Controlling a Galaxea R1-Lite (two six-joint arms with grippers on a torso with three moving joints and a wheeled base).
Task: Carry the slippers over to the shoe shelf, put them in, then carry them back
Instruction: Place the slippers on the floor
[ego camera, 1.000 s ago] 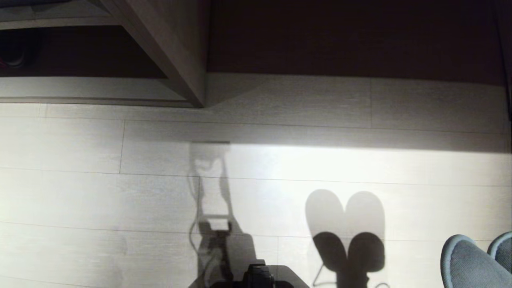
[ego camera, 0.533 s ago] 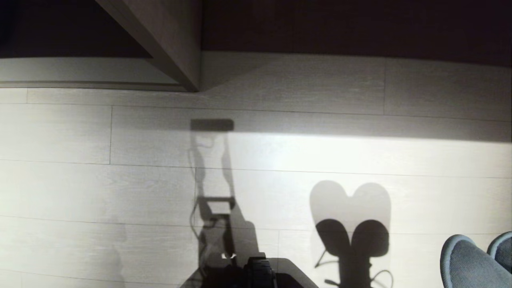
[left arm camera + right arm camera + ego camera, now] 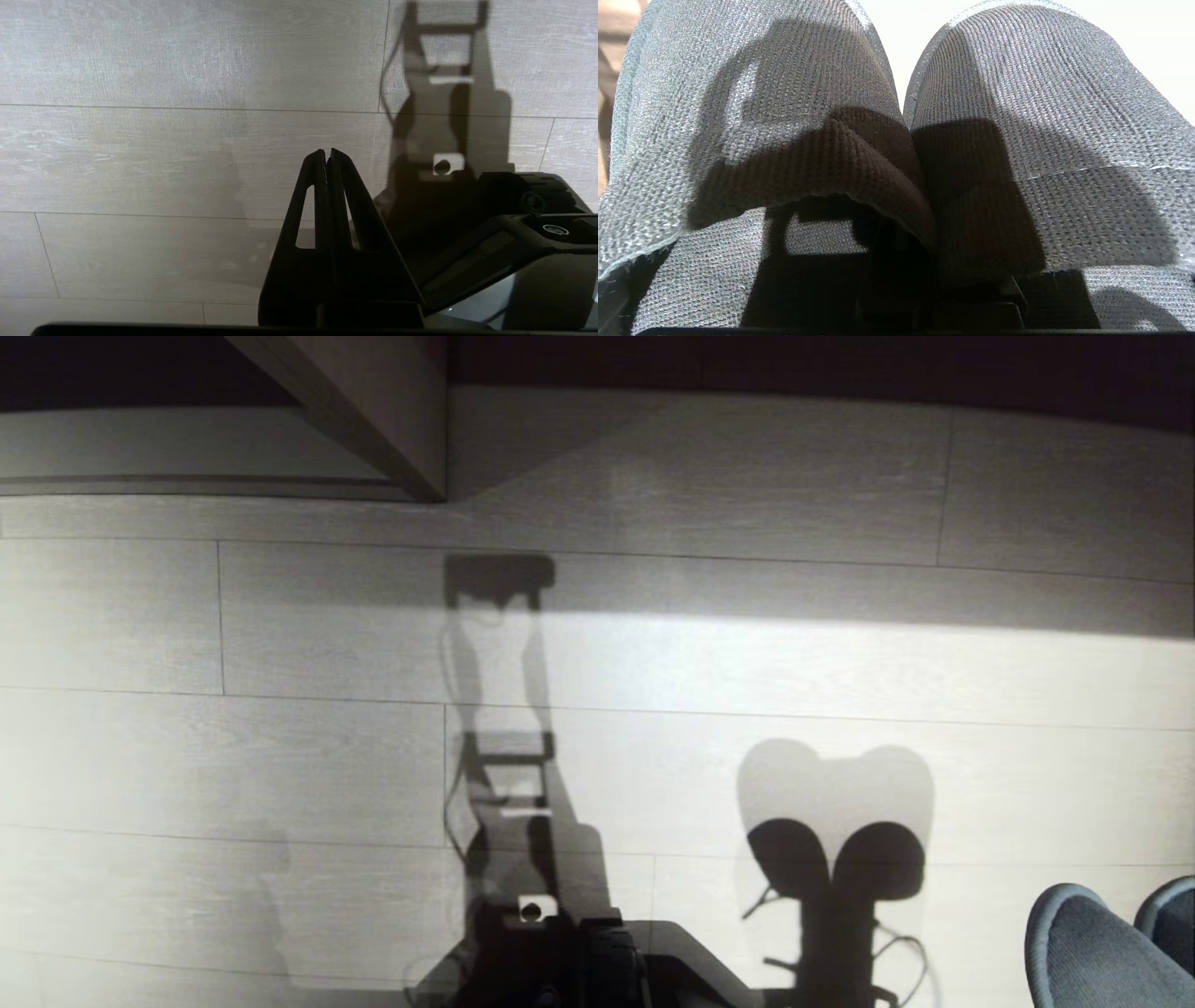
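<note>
The grey-blue fabric slippers (image 3: 1097, 947) hang side by side at the bottom right of the head view, toes pointing away from me. In the right wrist view they fill the picture (image 3: 1017, 116). My right gripper (image 3: 920, 261) sits dark between them, shut on their inner edges where the two meet. The shoe shelf (image 3: 140, 443) lies along the top of the head view, with its slanted divider (image 3: 373, 411) and a dark back behind it. My left gripper (image 3: 327, 151) hangs shut and empty over the plank floor, beside my base.
Pale wood-plank floor (image 3: 233, 756) stretches between me and the shelf, crossed by a band of shade. My dark base (image 3: 607, 961) shows at the bottom centre. The shadows of my body and of the slippers (image 3: 836, 821) fall on the floor.
The whole head view has tilted down: the shelf has slid towards the top edge and more of my base shows. The slippers stay at the same place in the picture, still held.
</note>
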